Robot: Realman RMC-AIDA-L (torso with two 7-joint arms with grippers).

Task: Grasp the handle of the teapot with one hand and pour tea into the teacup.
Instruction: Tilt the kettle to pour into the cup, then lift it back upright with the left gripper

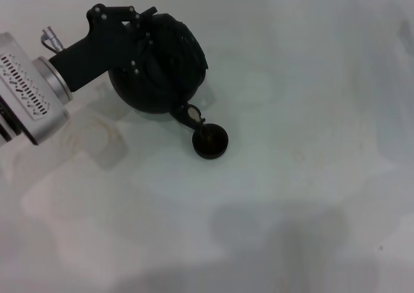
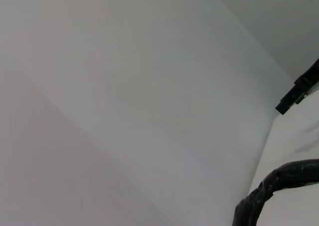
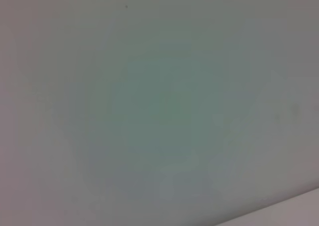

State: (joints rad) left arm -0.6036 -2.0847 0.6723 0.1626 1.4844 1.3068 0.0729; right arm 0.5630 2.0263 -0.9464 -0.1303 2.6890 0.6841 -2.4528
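My left end effector (image 1: pixel 139 31), black with a silver wrist, reaches in from the left and is clamped on the dark, rough-wrapped arched handle (image 2: pixel 279 178) of the large round black teapot (image 1: pixel 162 70). The pot is tilted, its short spout (image 1: pixel 192 115) directly over the tiny dark round teacup (image 1: pixel 210 141) on the white tabletop (image 1: pixel 310 144).

The left gripper (image 1: pixel 139 31) covers the top of the teapot (image 1: pixel 162 79), so its fingertips, the lid and most of the handle (image 2: pixel 271 186) stay hidden in the head view. In the left wrist view only a short piece of that handle shows, cut off by the picture's edge. Below the gripper, the spout's tip overlaps the teacup (image 1: pixel 210 142), and any liquid there is too small to tell.
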